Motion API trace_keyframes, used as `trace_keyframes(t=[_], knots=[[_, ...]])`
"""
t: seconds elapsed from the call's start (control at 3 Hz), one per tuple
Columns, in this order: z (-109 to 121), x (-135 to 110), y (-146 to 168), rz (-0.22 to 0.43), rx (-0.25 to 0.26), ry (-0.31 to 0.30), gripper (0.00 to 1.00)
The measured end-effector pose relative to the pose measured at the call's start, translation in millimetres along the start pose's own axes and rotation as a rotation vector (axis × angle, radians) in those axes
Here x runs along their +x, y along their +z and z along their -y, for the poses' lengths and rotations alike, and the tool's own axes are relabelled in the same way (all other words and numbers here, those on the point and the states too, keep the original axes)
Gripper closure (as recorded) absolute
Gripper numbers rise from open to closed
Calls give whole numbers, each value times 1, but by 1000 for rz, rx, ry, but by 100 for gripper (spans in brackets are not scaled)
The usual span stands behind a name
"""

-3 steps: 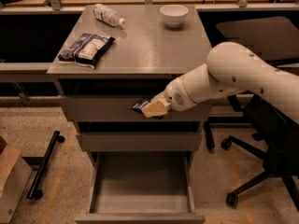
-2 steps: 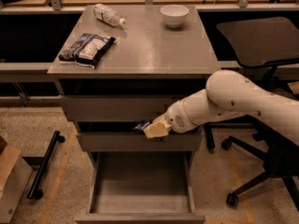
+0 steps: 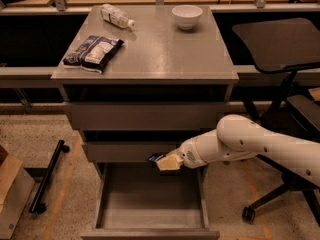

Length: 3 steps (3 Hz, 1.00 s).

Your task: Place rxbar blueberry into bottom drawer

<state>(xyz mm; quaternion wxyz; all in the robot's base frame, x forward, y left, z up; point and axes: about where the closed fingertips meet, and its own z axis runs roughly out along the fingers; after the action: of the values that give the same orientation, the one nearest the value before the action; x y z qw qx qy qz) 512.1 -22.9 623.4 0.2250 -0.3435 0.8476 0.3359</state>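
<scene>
Now pinched narrow: pale fingers [image 3: 172,164] of the gripper [image 3: 164,162] closed on the rxbar blueberry [image 3: 154,157], just below the centre of the frame. Shows only a short dark end of the bar, poking out toward the left of the frame and tipped slightly up. Lies with its long axis roughly level, running across the frame in line with the forearm. Hangs in the air just under the front of the middle drawer [image 3: 125,151], above the rear part of the bottom drawer [image 3: 150,232], clear of its grey floor.

Sits lower than 0.7 s ago, when held before the middle drawer's upper edge, and lower again than a second ago, when up by the lower edge of the top drawer [image 3: 140,116]. Keeps the same leftward pointing throughout.

Reaches in from the right edge of the frame on a white arm [image 3: 260,144], bent at centre right. Leaves the bottom drawer pulled fully open at bottom centre, as before.

Higher up, on the cabinet top [image 3: 160,59]: a dark-and-white bag [image 3: 93,52] at upper left, a bottle [image 3: 116,15] lying behind it, a white bowl [image 3: 187,16] at upper centre, all unmoved. At upper right, a black office chair [image 3: 280,46].
</scene>
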Motion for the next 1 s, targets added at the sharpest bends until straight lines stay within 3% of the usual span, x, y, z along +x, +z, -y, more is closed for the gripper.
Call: trace_keyframes(t=[0.33,0.67,1.0], knots=[[0,0,0,1,0,0,100],[10,6,26,6,-29,9,100],[34,10,67,10,-82,-15,100]])
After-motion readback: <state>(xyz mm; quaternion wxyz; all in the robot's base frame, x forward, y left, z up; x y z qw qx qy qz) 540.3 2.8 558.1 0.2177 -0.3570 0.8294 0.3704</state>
